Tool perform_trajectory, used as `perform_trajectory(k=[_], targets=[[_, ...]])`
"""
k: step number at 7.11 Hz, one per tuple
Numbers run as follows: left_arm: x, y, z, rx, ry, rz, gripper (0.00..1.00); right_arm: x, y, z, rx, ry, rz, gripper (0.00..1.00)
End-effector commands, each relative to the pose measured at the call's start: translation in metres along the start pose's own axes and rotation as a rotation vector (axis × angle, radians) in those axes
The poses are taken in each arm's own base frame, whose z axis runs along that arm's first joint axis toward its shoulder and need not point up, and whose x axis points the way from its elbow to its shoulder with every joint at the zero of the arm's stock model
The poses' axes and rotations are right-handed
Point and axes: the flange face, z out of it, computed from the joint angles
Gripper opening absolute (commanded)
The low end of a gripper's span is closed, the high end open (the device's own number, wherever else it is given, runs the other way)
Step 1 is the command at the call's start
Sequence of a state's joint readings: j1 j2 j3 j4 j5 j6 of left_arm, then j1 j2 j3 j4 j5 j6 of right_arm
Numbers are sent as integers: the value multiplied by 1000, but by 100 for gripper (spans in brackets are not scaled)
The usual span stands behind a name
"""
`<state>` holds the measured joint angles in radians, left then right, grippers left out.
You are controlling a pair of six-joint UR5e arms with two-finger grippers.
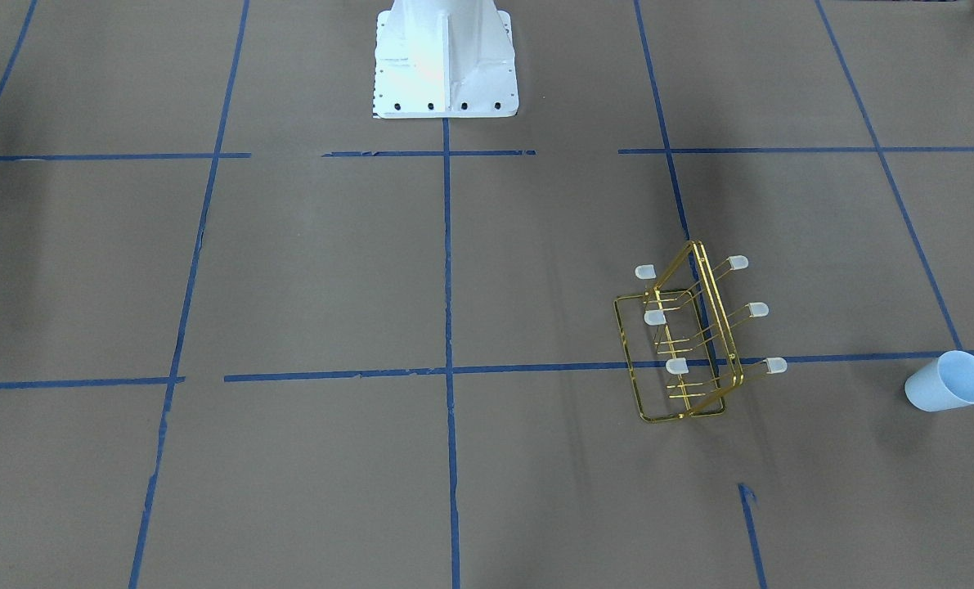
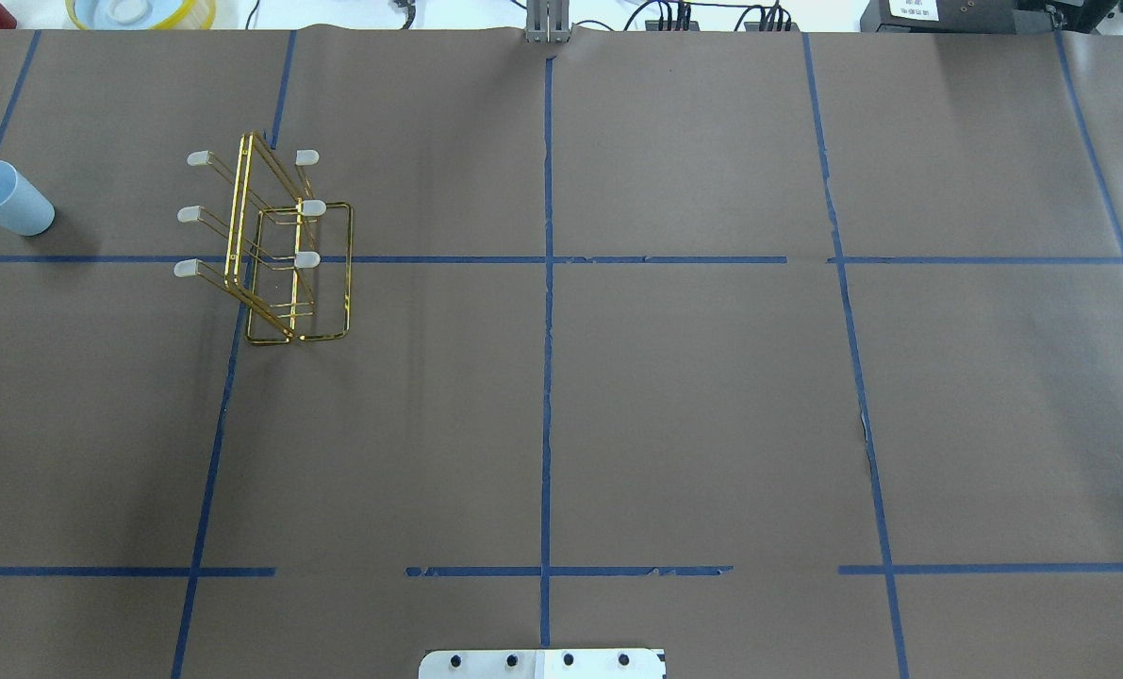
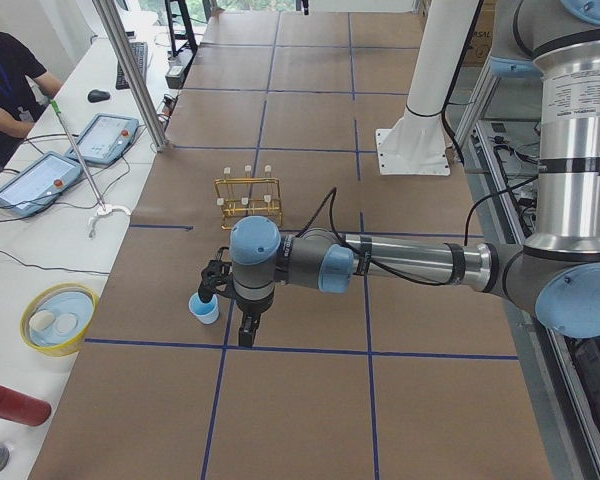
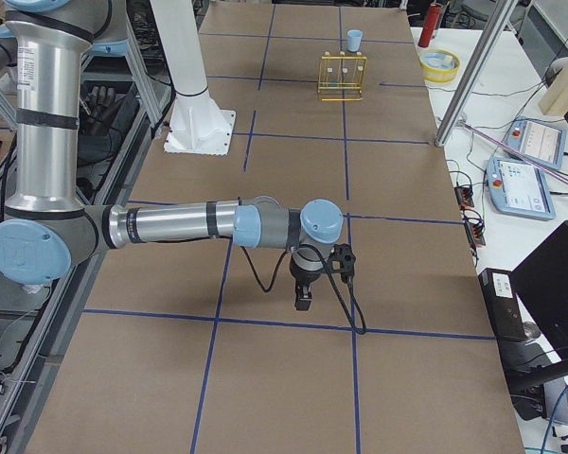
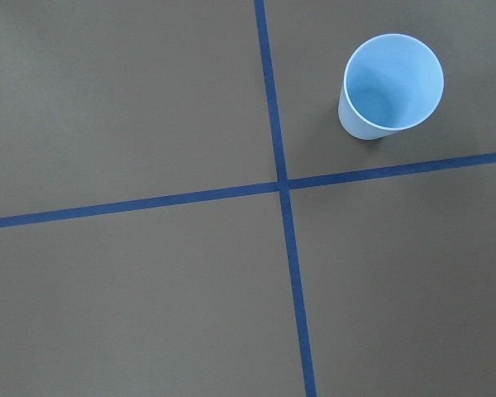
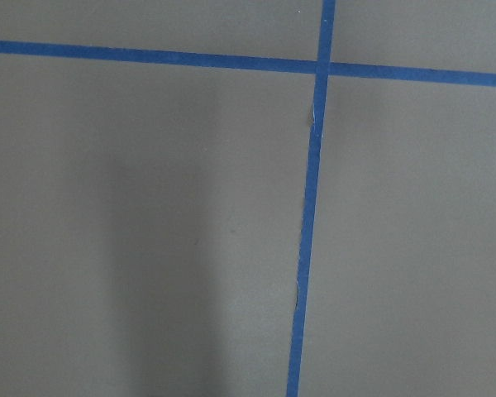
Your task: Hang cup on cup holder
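Observation:
The cup (image 1: 949, 382) stands upright, mouth up, on the brown table near the far left edge in the overhead view (image 2: 3, 198). It also shows at the upper right of the left wrist view (image 5: 391, 87). The gold wire cup holder (image 2: 273, 245) stands a short way to its right and holds nothing (image 1: 691, 335). My left gripper (image 3: 247, 338) shows only in the exterior left view, hanging down just beside the cup (image 3: 204, 308); I cannot tell if it is open. My right gripper (image 4: 303, 303) shows only in the exterior right view, far from both; its state is unclear.
The white robot base (image 1: 446, 61) is at the table's near middle edge. Off the table's far side are a yellow-rimmed bowl (image 3: 58, 318), a red bottle (image 3: 10, 403), two tablets, a metal post (image 3: 130, 70) and an operator (image 3: 5, 80). Blue tape lines grid the table.

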<state>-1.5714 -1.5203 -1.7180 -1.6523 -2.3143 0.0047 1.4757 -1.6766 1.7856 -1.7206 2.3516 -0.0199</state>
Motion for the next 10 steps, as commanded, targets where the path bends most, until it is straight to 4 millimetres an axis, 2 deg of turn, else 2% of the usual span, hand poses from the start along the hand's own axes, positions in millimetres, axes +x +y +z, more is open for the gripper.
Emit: perform_trajectory(k=[1,2,3,4,5,6,8,10], targets=[[32,-29,-40,69,-49,-116,100,0,0,0,0,0,0,100],[44,-35,-64,142,-164,-182,100,0,0,0,0,0,0,100],[63,-37,-76,180,-177,-198,100,0,0,0,0,0,0,100],[74,-38,-85,214,-161,-266,100,0,0,0,0,0,0,100],[97,-40,-85,238,-155,-283,100,0,0,0,0,0,0,100],[113,-44,-81,295,-180,-301,100,0,0,0,0,0,0,100],[159,-49,-41,363,-208,-347,100,0,0,0,0,0,0,100],[192,-49,-10,392,-235,-362,100,0,0,0,1,0,-1,100]])
